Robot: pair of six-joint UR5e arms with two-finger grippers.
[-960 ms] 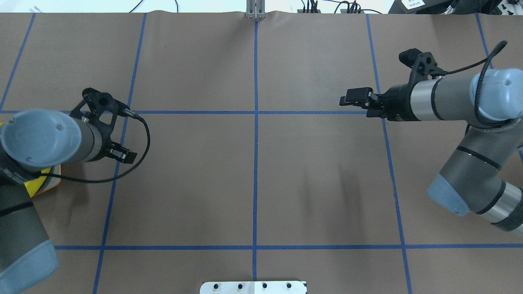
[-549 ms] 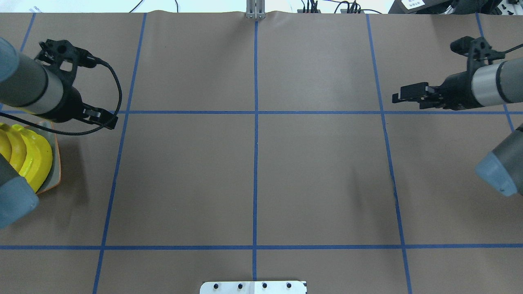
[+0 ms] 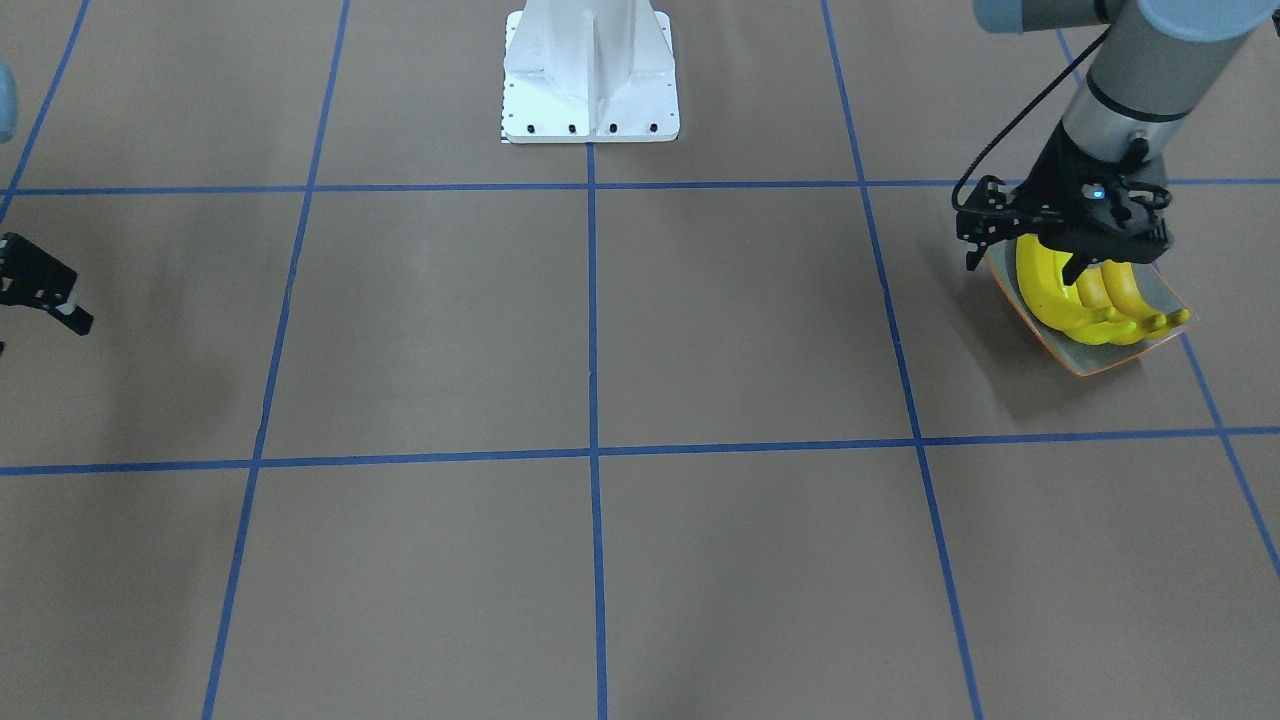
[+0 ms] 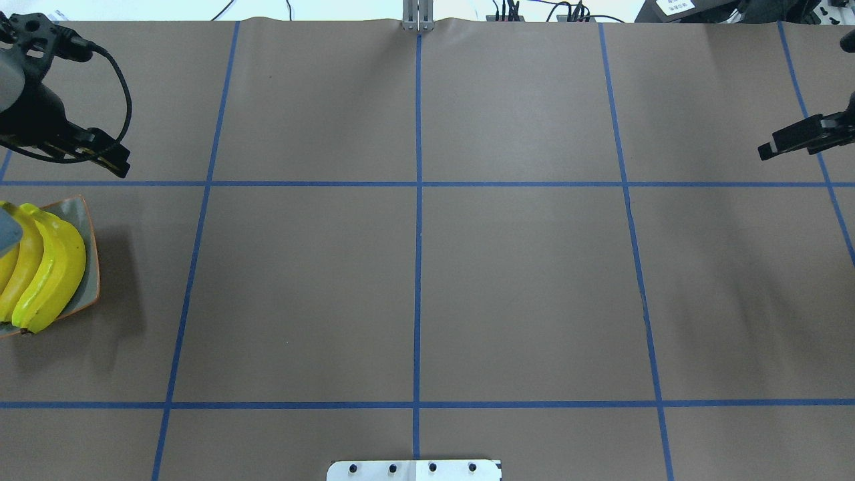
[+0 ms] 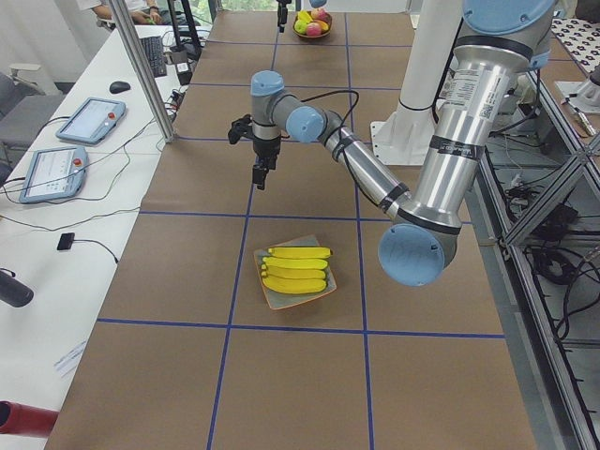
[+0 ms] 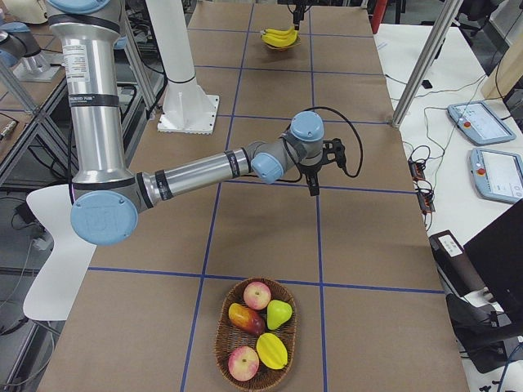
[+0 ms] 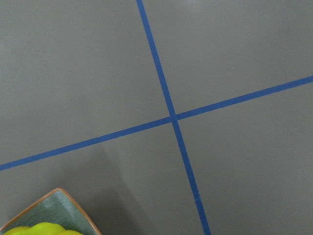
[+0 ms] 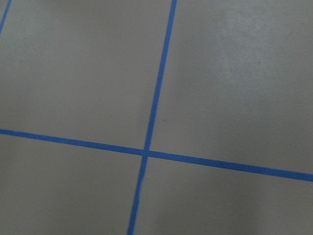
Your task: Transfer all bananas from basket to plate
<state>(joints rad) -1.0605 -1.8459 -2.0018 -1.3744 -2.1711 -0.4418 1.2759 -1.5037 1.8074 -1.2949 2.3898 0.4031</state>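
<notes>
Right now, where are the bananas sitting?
In the overhead view the bananas lie side by side on the plate at the far left, the robot's left side, just on the robot's side of a blue tape line.

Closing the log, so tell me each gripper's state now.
Left gripper: looks shut, holding nothing.
Right gripper: looks shut, holding nothing.

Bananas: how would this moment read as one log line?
bananas: on plate | basket: other fruit, no bananas | left gripper: empty | right gripper: empty
</notes>
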